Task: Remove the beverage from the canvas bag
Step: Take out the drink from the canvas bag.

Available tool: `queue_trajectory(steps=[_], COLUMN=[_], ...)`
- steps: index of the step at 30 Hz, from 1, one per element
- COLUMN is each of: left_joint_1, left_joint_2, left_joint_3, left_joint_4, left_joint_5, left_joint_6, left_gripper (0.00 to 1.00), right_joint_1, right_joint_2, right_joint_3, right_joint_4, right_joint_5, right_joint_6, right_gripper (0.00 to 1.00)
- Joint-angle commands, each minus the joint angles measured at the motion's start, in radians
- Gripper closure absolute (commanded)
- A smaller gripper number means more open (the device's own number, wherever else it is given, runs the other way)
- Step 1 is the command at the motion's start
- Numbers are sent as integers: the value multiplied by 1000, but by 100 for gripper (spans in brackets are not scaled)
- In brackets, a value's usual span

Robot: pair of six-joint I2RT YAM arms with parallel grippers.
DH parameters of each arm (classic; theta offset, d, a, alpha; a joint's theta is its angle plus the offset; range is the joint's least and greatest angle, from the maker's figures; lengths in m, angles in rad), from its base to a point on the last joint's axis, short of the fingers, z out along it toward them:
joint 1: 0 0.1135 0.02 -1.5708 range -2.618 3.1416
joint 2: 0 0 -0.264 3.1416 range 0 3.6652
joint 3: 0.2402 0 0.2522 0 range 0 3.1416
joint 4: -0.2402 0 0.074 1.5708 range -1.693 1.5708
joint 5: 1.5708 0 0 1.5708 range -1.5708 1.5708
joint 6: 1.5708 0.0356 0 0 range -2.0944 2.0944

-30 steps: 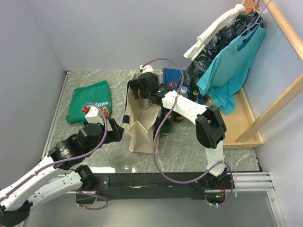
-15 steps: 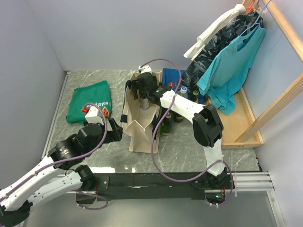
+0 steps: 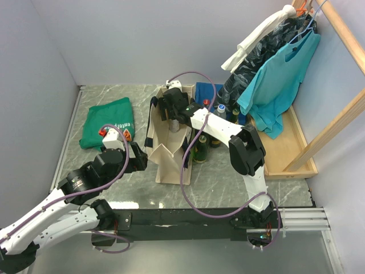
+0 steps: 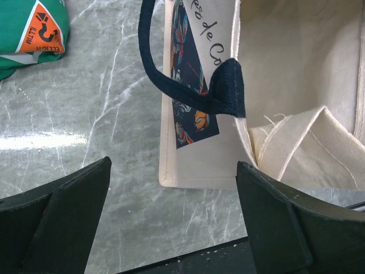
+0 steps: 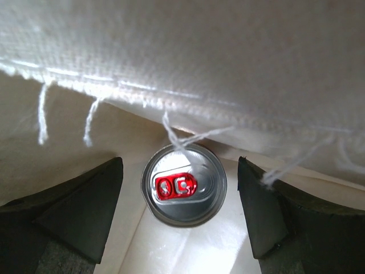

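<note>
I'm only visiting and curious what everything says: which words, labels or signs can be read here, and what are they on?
"eso de Co": script lettering on the canvas bag, cut off at both ends.
"enterp": white letters on the green T-shirt; the rest is folded away.
Orange tag on that shirt: printed, but upside down and too blurred to read.
Can top inside the bag: no readable text.
</note>
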Motion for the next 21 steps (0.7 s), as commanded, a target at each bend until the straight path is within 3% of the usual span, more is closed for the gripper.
queue_trajectory(steps=[1, 10, 17, 21], left_joint_1=[-4, -4, -4, -4], left_joint_2=[-5, -7, -3, -5], left_joint_3=[16, 16, 16, 16], left_joint_4=[14, 14, 14, 16], left_joint_5=[-15, -15, -10, -10], left_joint_6=[-7, -8, -5, -5], left_gripper=[4, 3, 3, 4], right_joint_1=[8, 5, 5, 6], right_joint_2=[21, 38, 25, 21], right_joint_3=[54, 81, 71, 70], right_joint_4=[-11, -49, -72, -92], right_joint_5=[27, 22, 2, -11], right_joint_6=[-1, 10, 13, 15], right_gripper=[13, 18, 32, 32])
